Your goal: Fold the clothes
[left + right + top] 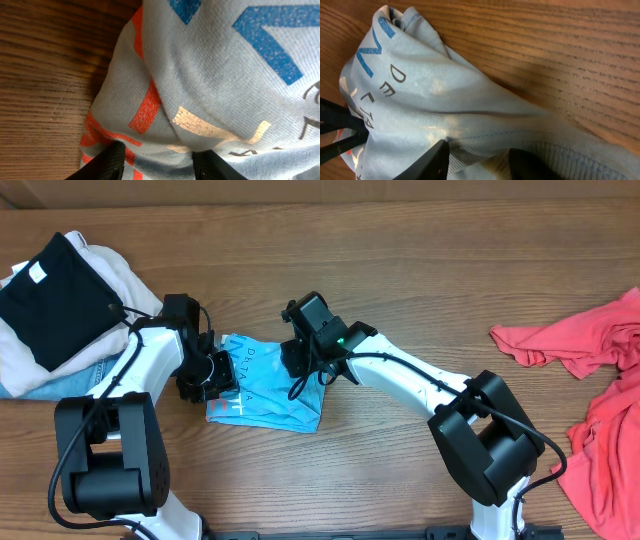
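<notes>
While both arms lean in over the brown wooden surface point(430, 270), a light sky-blue cotton T-shirt with white, red and blue lettering point(265, 405) lies bunched into a rough packet at the middle, caught between them. The left jaws, at the shirt's left edge, stand partly open around the printed cloth, which fills the gap between the two black fingers point(112, 160) in the left wrist view. The right jaws stand partly spread over the hemmed right side of the shirt. Cloth lies in their gap, but the right wrist view does not show whether they grip it or merely straddle it.

The fold appears half made, as the packet is lopsided. To do this step well, the left edge should be carried flat across and laid level with the opposite edge. The other side should be pinned so the bundle does not slide, and the layers let go only once they rest on the wood. Thin jersey sags and drags, so a low, slow pass looks wisest.

A plain coral-red T-shirt point(600, 370) waits crumpled at the far right, well apart. At the upper left, a folded black garment point(55, 295) tops a pile of cream cloth point(110, 260), just beside the left arm point(150, 355), which seems to have little room to swing there.
</notes>
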